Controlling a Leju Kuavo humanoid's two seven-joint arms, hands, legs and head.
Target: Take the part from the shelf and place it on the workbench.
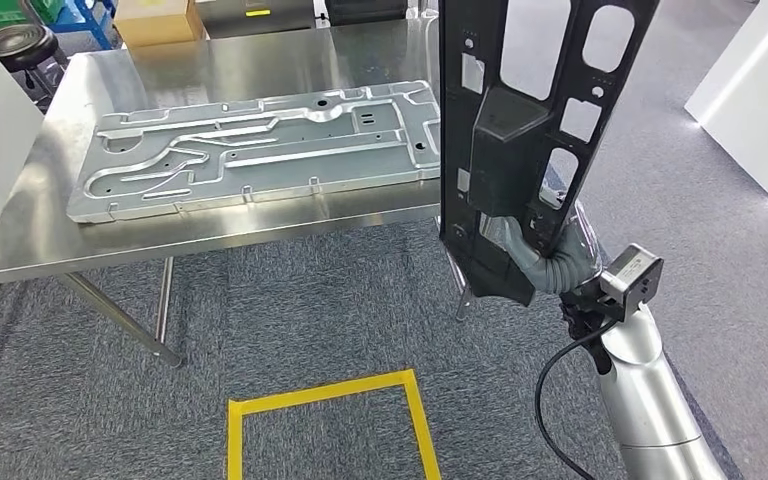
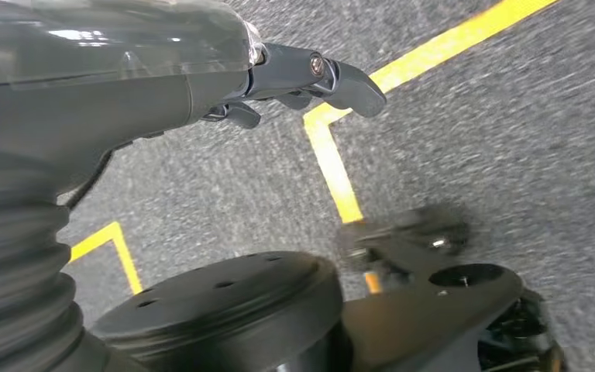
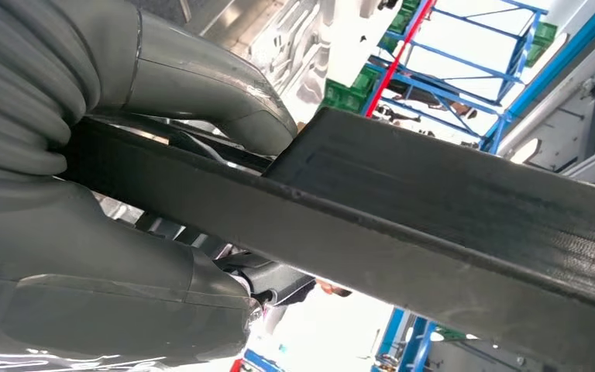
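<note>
The part (image 1: 520,130) is a long, flat black plastic panel, held nearly upright at the right of the head view and leaning slightly so its top runs out of the picture. Its face is pierced by several cut-outs: rounded rectangular windows near the top, smaller square and slotted openings lower down, and a raised boxy black housing about halfway along. Its lower end tapers to a blunt angled tip. In the right wrist view the part (image 3: 434,225) shows as a thick dark bar with a finely textured surface and a raised ridge along its edge.

The right hand (image 1: 535,262) grips the part near its lower end, fingers wrapped around the panel's edge; the right wrist view shows the hand (image 3: 124,194) with the thumb over one side of the bar and the darker fingers under the other. The part hangs in the air just off the near right corner of the desk (image 1: 40,235), not touching it.

On the steel desk lies a large stamped grey metal plate (image 1: 260,150), spanning most of its width. On the grey carpet near the robot is a yellow tape square (image 1: 330,420).

The left hand (image 2: 294,77) hangs over the carpet, holding nothing, its fingers loosely extended.
</note>
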